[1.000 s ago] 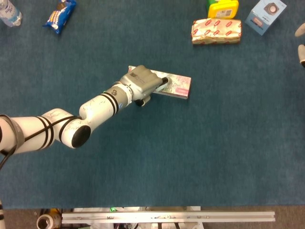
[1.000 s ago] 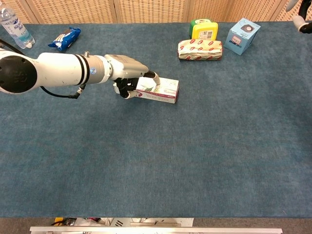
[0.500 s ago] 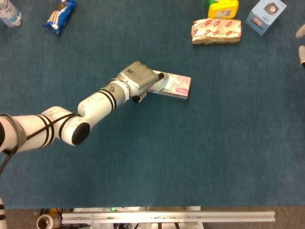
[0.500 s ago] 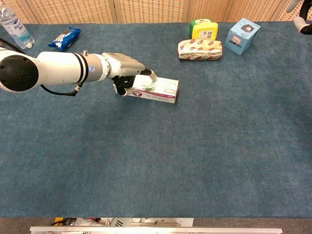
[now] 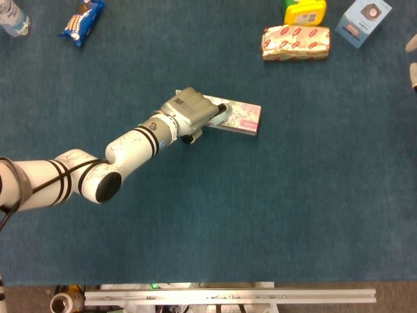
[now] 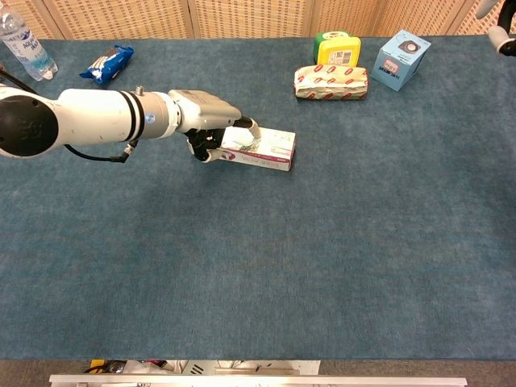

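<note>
Left arm outstretched, right hand barely in view

The left hand [image 5: 190, 112] reaches toward two o'clock, fingers [image 6: 251, 129] curled down; the right hand [image 6: 497, 26] shows only at the edge.

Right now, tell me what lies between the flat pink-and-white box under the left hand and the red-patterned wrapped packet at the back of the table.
Nothing: between the flat pink-and-white box and the red-patterned wrapped packet, the head view shows only bare blue cloth.

Both views are evenly and brightly lit from above, sharp throughout. Shadows are soft and short on the blue worktop [image 5: 293, 195]. The white arm [image 6: 97, 117] shows mild glare; no blur.
</note>
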You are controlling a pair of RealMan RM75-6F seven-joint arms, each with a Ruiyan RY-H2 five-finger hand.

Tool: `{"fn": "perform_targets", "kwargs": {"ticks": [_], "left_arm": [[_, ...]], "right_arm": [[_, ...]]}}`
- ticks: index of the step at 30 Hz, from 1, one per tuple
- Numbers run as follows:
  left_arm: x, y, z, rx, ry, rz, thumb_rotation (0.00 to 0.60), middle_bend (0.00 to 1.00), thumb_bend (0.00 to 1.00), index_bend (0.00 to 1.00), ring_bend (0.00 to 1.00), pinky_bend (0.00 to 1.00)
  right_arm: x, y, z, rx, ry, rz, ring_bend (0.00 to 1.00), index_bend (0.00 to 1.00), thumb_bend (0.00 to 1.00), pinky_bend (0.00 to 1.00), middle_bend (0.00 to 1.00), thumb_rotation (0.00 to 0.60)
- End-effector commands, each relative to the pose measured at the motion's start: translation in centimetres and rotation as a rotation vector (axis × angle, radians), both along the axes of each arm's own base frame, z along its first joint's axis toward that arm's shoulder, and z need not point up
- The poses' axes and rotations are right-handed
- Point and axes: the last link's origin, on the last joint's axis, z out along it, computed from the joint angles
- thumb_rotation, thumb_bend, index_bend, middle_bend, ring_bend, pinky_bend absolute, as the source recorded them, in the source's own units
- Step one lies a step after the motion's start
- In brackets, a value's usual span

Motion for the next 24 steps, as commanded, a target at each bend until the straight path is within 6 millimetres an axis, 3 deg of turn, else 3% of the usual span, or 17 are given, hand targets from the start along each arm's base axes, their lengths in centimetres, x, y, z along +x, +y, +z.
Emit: {"fn": "perform_targets", "kwargs": {"ticks": [1, 7, 16, 19, 24], "left_arm": [[-0.1, 0.0, -0.1, -0.001, 0.007, 0.003, 0.6, 0.93, 0.9, 0.11, 1.0, 0.97], [-0.1, 0.1, 0.3, 0.009, -0.007, 0.014, 0.6, 0.93, 0.9, 0.11, 1.0, 0.97], [-1.1, -0.3, 4.0, 0.092, -0.092, 0.038, 0.6, 0.88, 0.88, 0.1, 0.99, 0.93], [-2.5, -0.6, 6.0, 0.164, -0.134, 0.06, 0.6, 0.81, 0.77, 0.08, 0.92, 0.89], [-5.6, -1.2, 9.3, 0.279, -0.196, 0.14, 0.6, 0.63, 0.55, 0.08, 0.67, 0.81]], "right_arm": [[0.0, 0.0, 0.0, 0.0, -0.001, -0.002, 0.76, 0.43, 0.41, 0.85, 0.64, 0.6], [-0.1, 0.1, 0.3, -0.009, -0.003, -0.001, 0.76, 0.43, 0.41, 0.85, 0.64, 0.6], [-0.3, 0.4, 1.1, -0.029, 0.002, 0.002, 0.76, 0.43, 0.41, 0.85, 0.64, 0.6], [-0.9, 0.7, 1.5, -0.043, 0.004, -0.007, 0.76, 0.43, 0.41, 0.85, 0.64, 0.6], [-2.2, 1.4, 2.2, -0.056, -0.004, -0.043, 0.72, 0.43, 0.33, 0.84, 0.63, 0.6]]}}
